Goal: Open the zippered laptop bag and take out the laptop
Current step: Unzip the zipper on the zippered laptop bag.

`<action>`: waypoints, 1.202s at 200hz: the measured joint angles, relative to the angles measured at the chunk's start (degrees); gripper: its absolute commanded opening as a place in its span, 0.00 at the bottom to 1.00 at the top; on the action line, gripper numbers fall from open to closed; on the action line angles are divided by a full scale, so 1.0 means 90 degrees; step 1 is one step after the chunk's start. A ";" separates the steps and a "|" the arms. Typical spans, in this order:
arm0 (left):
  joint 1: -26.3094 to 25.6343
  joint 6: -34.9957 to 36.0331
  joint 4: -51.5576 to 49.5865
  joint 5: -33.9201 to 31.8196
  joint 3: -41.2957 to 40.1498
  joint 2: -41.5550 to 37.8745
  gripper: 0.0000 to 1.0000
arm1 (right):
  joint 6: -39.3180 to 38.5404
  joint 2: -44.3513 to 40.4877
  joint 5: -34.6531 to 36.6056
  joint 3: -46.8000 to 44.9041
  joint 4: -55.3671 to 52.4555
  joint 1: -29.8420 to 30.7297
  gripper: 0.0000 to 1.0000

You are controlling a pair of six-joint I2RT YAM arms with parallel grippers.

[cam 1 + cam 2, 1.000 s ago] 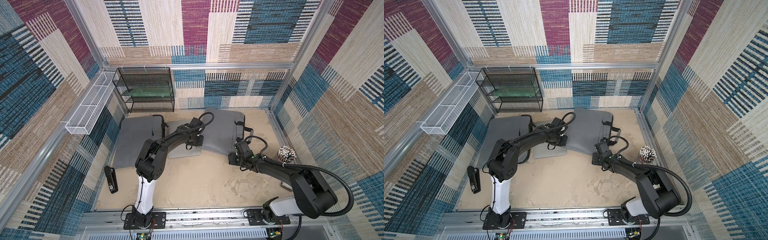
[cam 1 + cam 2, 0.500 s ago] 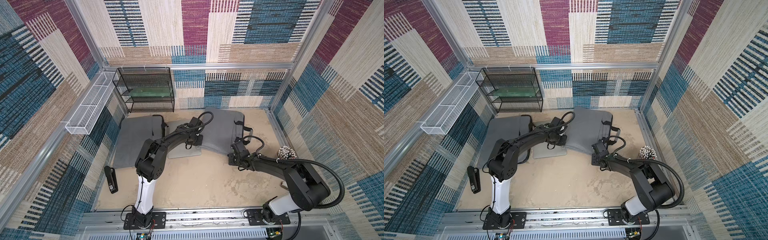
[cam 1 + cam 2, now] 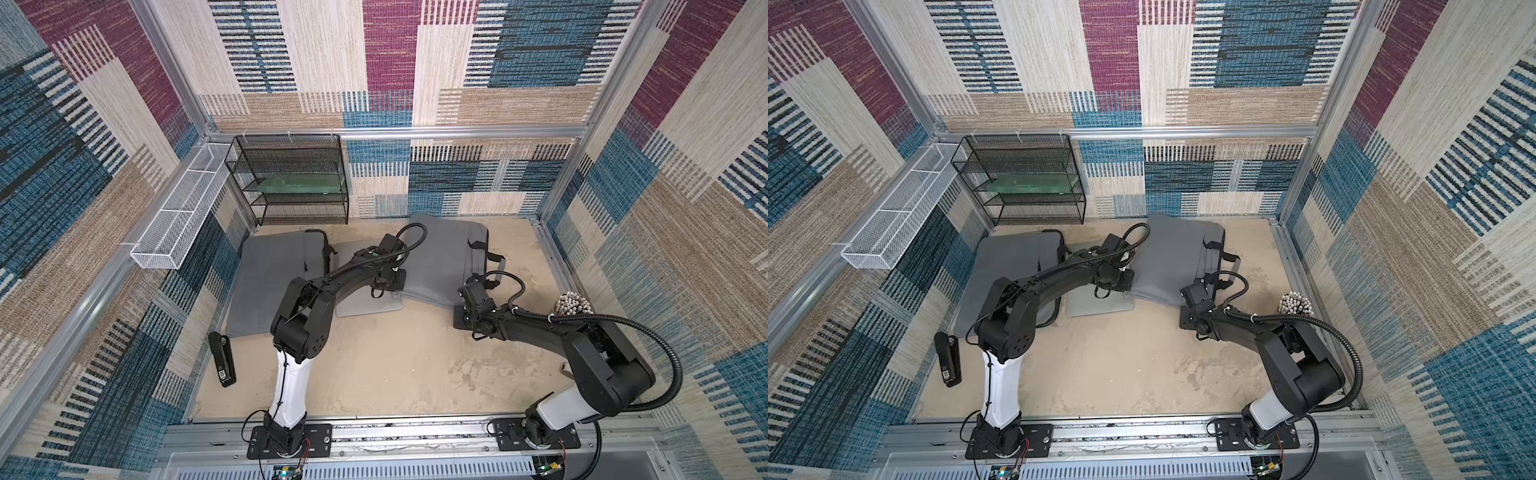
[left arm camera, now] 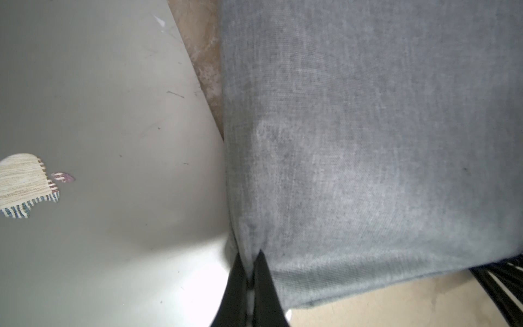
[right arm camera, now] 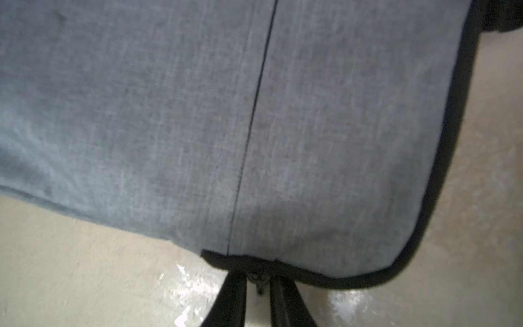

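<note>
Bag (image 3: 440, 257) lies right beside the silver laptop (image 3: 368, 306). At the laptop's edge we see the left gripper (image 4: 249, 260) clamped on the bag's corner. Farther from the laptop, the right gripper (image 5: 259, 277) narrowly straddles the zipper pull (image 5: 259, 286); whether it grips, we cannot tell.

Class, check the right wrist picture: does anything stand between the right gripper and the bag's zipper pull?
Nothing visible does. The zipper pull, at the black edge of the laptop bag, sits directly between the fingers of the right gripper.
</note>
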 measured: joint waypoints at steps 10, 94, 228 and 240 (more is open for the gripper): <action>0.0000 0.0000 0.0000 0.0000 0.0000 0.0002 0.00 | 0.0027 0.0012 0.0044 0.0017 -0.0002 0.0000 0.15; 0.0119 0.0002 0.0032 0.0158 -0.0027 -0.0007 0.00 | 0.0216 -0.0090 0.0437 -0.0010 -0.0328 -0.0347 0.00; 0.0325 -0.0002 -0.0080 0.0141 0.0483 0.0306 0.00 | 0.0260 -0.0318 0.0398 -0.0049 -0.0563 0.0092 0.00; 0.0338 -0.0017 -0.0102 0.0146 0.0678 0.0430 0.02 | 0.0352 -0.0328 0.0444 -0.0007 -0.0663 0.0359 0.00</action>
